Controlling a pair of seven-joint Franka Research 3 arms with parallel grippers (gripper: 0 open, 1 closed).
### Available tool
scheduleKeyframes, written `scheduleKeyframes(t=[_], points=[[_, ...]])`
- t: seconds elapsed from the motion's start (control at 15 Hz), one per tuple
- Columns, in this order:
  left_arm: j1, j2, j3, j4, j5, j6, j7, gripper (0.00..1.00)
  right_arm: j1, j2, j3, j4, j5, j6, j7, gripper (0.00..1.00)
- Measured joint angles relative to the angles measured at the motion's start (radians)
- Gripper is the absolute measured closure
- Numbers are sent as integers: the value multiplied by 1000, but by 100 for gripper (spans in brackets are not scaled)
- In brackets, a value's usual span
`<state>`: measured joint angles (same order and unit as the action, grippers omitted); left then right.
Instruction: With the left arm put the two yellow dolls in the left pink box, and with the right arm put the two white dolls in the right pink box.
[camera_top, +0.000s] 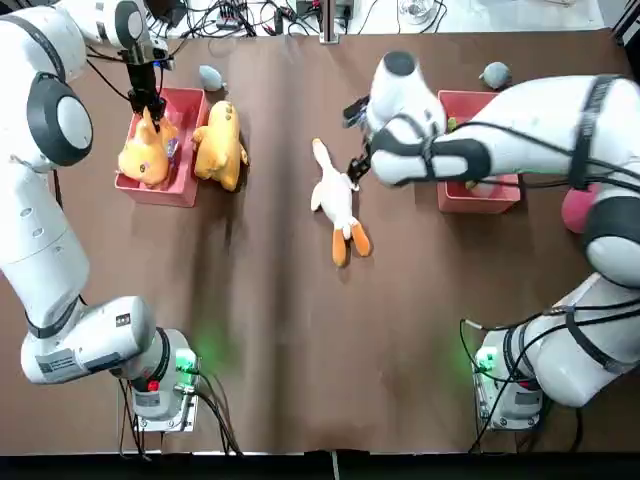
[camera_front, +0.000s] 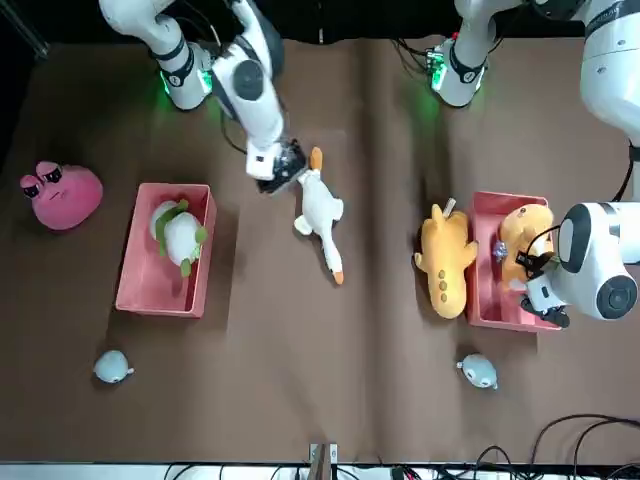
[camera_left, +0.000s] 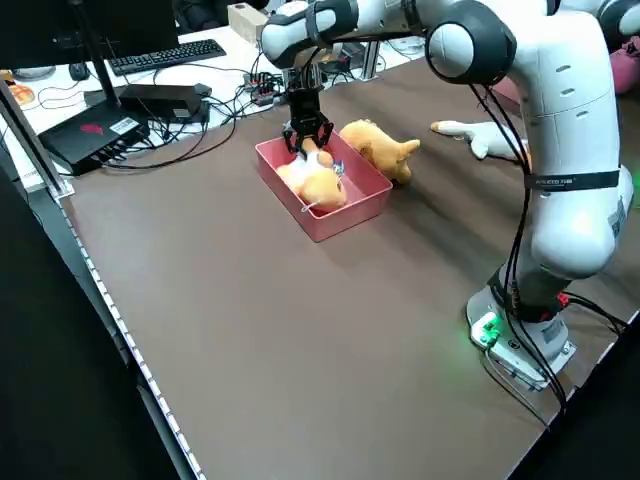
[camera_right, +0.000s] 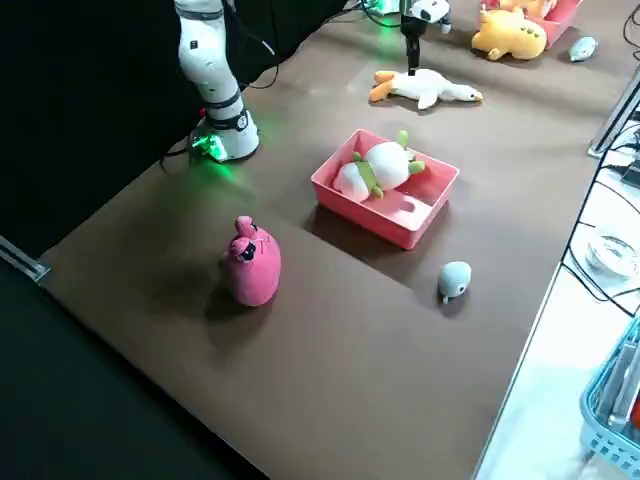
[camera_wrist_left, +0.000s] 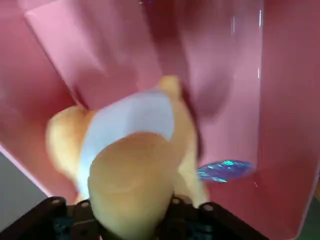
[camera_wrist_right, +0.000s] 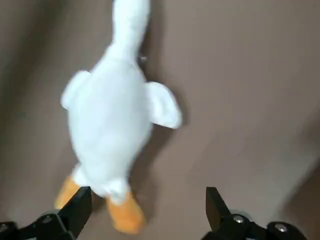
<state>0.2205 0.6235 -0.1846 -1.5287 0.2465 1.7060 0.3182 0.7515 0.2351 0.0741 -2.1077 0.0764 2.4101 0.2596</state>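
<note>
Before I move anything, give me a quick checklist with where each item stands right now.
1. Right gripper open: ok, its fingers are well apart.
2. Right gripper centred on the long-necked white doll: not ok, it is by the feet end, with the body off to one side.
3. White doll with green trim in the right pink box: ok.
4. One yellow doll in the left pink box: ok, with the left gripper down at it.
5. Left gripper clear of that doll: not ok; whether it grips it, cannot tell.
6. Other yellow doll boxed: not ok, it lies on the table beside the left box.
</note>
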Motion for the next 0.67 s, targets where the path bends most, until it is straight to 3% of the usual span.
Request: scheduleKeyframes(t=[0.27, 0.47, 0.67], points=[[0, -3, -4, 12, -2, 2, 0, 32, 103, 188, -2, 153, -2, 50, 174, 0], [1, -32, -11, 24, -3, 3, 0, 4, 138, 279, -11, 211, -30, 77, 212, 0], [1, -101, -30, 30, -4, 1, -19, 1, 138, 296, -38, 217, -55, 81, 219, 0]])
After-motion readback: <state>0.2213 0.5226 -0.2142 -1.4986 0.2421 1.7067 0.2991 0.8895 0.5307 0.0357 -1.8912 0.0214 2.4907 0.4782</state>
